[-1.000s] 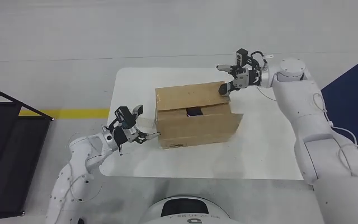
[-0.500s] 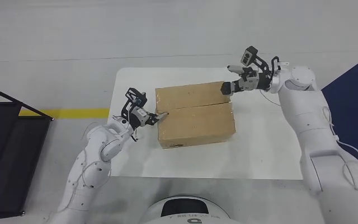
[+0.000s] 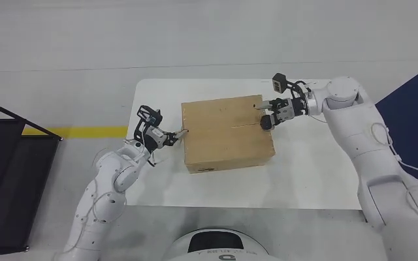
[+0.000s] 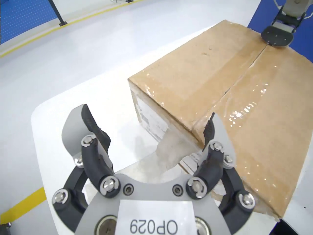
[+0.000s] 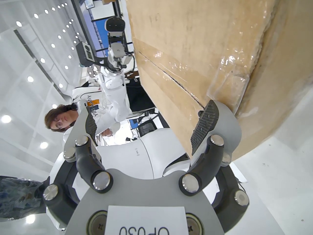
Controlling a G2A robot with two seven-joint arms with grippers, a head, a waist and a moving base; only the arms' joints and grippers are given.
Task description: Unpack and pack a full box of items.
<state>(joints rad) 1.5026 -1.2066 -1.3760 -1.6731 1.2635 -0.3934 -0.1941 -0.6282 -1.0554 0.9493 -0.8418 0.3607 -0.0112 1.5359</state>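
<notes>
As left fingers (image 4: 95, 128) and right fingers (image 5: 205, 124) gape, the box (image 3: 227, 134) sits closed

A white table (image 3: 313, 176) with rounded corners carries one closed cardboard box (image 3: 227, 136) near its middle

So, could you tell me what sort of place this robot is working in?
Probably a robotics test hall or lab, not a home: a smooth pale floor with a yellow painted line, blue partition panels on black stands, and a high ceiling with rows of round lights.
</notes>
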